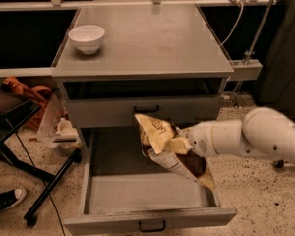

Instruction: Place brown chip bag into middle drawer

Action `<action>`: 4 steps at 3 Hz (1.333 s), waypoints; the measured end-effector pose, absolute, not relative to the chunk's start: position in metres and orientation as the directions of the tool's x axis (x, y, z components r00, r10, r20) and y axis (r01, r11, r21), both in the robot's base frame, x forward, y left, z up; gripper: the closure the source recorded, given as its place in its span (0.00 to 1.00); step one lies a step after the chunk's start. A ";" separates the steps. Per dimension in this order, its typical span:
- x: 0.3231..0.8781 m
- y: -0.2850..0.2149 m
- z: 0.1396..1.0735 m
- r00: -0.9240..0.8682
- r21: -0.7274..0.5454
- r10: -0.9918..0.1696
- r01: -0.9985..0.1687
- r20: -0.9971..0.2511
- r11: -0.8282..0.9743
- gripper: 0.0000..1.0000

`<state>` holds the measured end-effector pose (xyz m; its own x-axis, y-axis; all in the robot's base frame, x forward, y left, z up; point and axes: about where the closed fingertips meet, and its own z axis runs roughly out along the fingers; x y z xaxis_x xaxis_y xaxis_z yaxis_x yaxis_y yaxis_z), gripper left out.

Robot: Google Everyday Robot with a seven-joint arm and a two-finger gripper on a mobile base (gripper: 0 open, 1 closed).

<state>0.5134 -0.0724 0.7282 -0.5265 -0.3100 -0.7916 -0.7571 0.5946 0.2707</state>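
Note:
The brown chip bag (167, 149) is crinkly foil with a dark brown middle and pale yellow ends. It hangs tilted over the right half of the middle drawer (147, 193), which is pulled wide open, with a flat grey floor and a small dark handle on its low front strip. My gripper (179, 144) is shut on the bag's middle, with the white arm reaching in from the right. The bag's lower end points down toward the drawer's right side, above the floor.
The drawer above (145, 111) has a taller front panel with a black handle and is closed. A white bowl (86, 37) sits on the cabinet top (152, 38) at the left. A dark stand's legs (44, 186) and a shoe (7, 200) are on the floor at left.

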 end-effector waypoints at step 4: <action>0.526 -0.038 0.595 -0.643 0.423 -0.226 -0.689 -0.732 0.589 1.00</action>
<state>0.5263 -0.0376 0.5949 -0.6430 -0.2258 -0.7318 -0.6887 0.5886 0.4235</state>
